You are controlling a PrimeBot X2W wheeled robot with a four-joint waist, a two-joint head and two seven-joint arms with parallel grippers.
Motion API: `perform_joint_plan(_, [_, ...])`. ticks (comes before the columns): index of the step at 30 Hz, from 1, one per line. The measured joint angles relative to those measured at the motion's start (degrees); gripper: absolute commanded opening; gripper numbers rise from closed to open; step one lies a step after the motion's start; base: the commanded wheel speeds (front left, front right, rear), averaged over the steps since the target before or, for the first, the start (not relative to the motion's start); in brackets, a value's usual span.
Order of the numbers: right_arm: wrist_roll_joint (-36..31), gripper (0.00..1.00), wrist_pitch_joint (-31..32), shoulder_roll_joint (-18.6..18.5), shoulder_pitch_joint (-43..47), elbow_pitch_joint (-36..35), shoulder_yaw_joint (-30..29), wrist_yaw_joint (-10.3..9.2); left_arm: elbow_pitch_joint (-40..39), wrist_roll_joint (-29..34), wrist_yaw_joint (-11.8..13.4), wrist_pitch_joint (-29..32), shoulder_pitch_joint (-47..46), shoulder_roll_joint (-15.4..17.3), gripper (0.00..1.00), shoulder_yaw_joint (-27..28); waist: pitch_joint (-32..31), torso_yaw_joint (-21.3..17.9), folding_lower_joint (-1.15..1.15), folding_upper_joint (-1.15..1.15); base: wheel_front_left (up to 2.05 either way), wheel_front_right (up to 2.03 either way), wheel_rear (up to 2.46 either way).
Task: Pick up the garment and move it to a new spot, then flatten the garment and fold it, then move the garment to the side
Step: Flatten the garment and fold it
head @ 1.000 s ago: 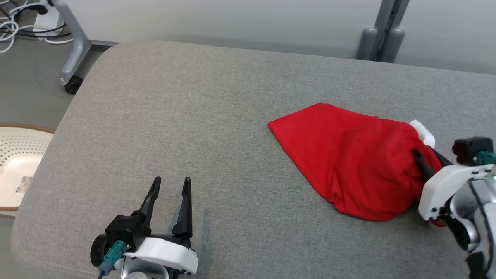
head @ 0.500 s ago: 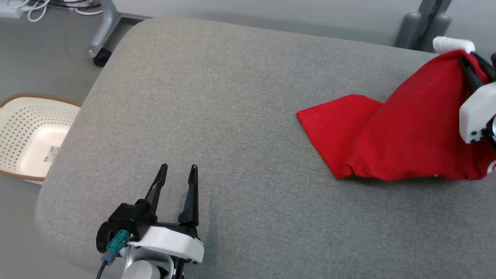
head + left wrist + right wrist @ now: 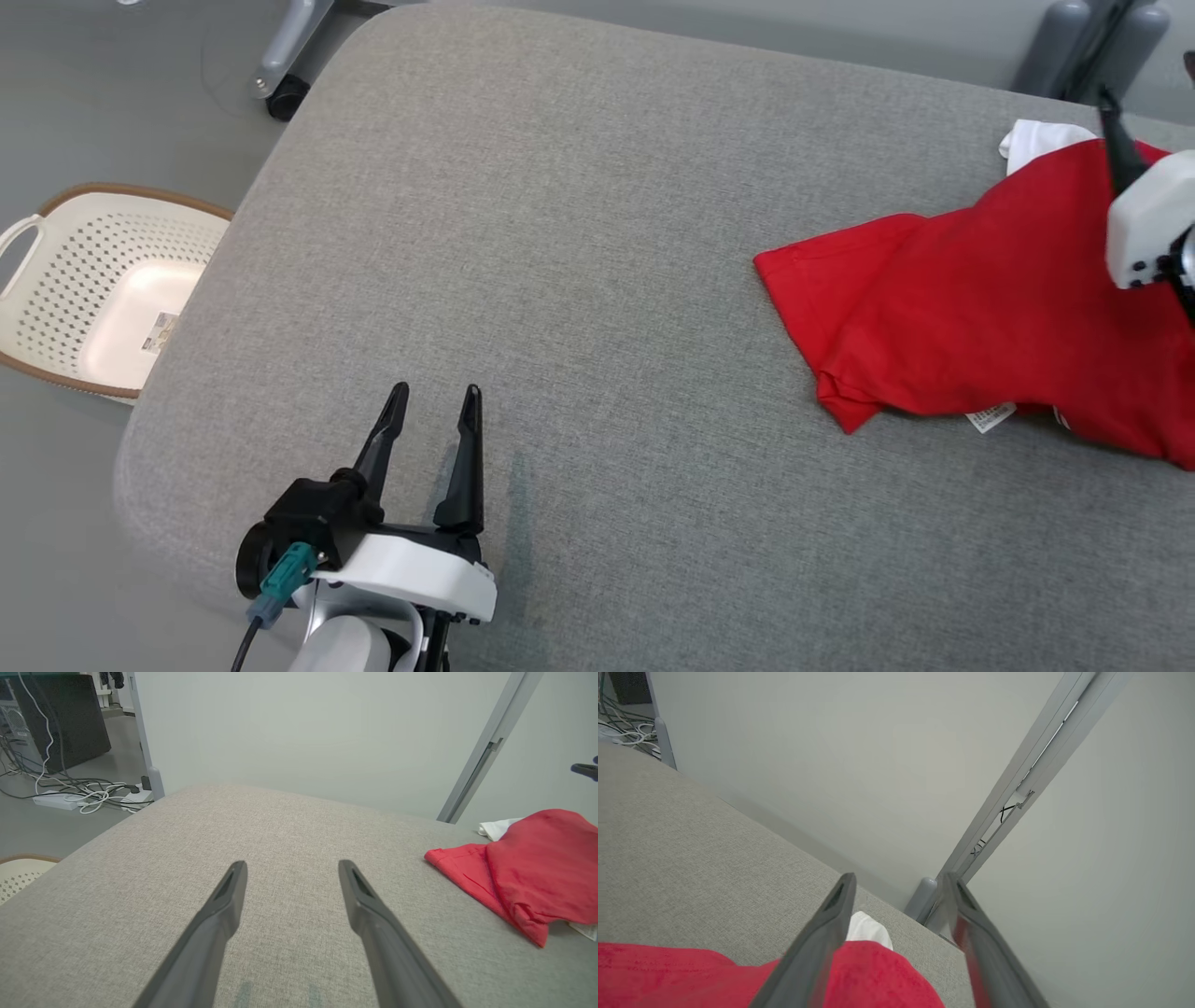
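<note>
On the grey padded surface (image 3: 597,243), right side: the red garment (image 3: 980,317) lies crumpled and partly doubled over itself. A white piece (image 3: 1032,142) shows at its far edge and a white label (image 3: 990,417) pokes out at the near edge. My right gripper (image 3: 899,879) hangs over the garment's far end, fingers spread, nothing between them. My left gripper (image 3: 436,392) sits well apart to the left, fingers spread, empty. A perforated basket (image 3: 37,219) stands on the floor beyond the left edge.
</note>
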Motion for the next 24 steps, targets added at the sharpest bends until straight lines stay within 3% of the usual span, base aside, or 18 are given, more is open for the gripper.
perform_joint_plan(5, [2.49, 1.0, -5.76, 3.35, -0.49, 2.01, -0.2, 0.0, -0.05, 0.6, 0.09, 0.0, 0.17, 0.01, 1.0, 0.85, -0.72, -2.01, 0.0, 0.0, 0.0, 0.0, 0.0])
perform_joint_plan(12, [7.59, 1.0, -8.62, 4.08, 11.55, -4.57, -4.99, 0.0, -0.31, 2.42, -0.27, 0.0, 1.65, 0.0, 1.0, 2.83, -3.28, -7.28, 0.0, 0.0, 0.0, 0.0, 0.0])
perform_joint_plan(18, [6.62, 1.0, -8.71, 6.86, 26.27, -13.73, -8.48, 0.0, 0.05, 3.5, -1.08, 0.0, 2.33, -0.02, 1.0, 3.12, -5.54, -11.22, 0.0, 0.0, 0.0, 0.0, 0.0])
perform_joint_plan(24, [4.55, 1.0, -8.7, 9.81, 34.29, -14.37, -8.22, 0.0, 0.71, 3.97, -1.75, 0.0, 2.55, -0.02, 1.0, 3.0, -6.59, -12.08, 0.0, 0.0, 0.0, 0.0, 0.0])
